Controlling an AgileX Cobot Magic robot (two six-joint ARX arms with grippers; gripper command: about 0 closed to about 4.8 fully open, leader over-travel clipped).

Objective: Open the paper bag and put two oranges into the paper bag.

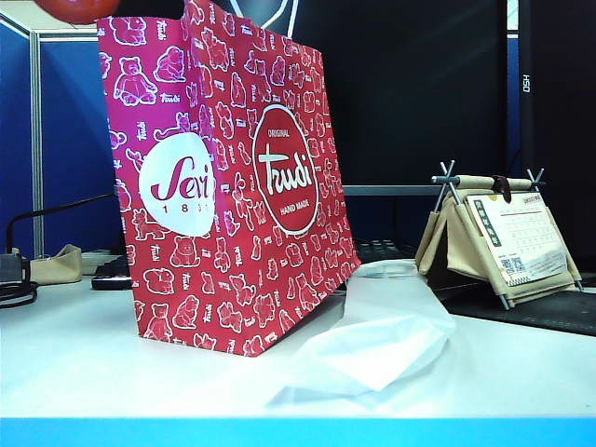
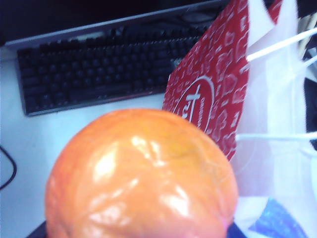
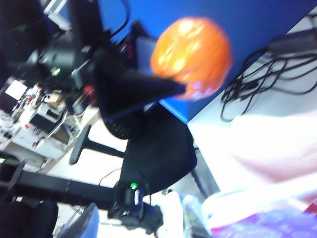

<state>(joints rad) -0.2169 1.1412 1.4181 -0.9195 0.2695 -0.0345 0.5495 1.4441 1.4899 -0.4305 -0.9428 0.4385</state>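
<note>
The paper bag point(image 1: 223, 186) stands upright on the white table, pink-red with white animal outlines and round logos. In the left wrist view its red side point(image 2: 208, 94) and white cord handles point(image 2: 277, 47) lie just beyond one orange point(image 2: 141, 173), which fills the view. My left gripper point(image 3: 181, 89) is shut on this glossy orange point(image 3: 193, 54) and holds it high in the air. The fruit's underside shows at the top left of the exterior view, orange point(image 1: 79, 7). My right gripper point(image 3: 143, 228) is a blur beside a white-pink bag edge point(image 3: 267, 198); its jaws are unclear.
A white translucent plastic bag point(image 1: 382, 326) lies crumpled to the right of the paper bag. A desk calendar stand point(image 1: 498, 237) is at the back right, and a black keyboard point(image 2: 99, 64) lies behind the bag. Cables point(image 1: 14, 279) sit at the far left.
</note>
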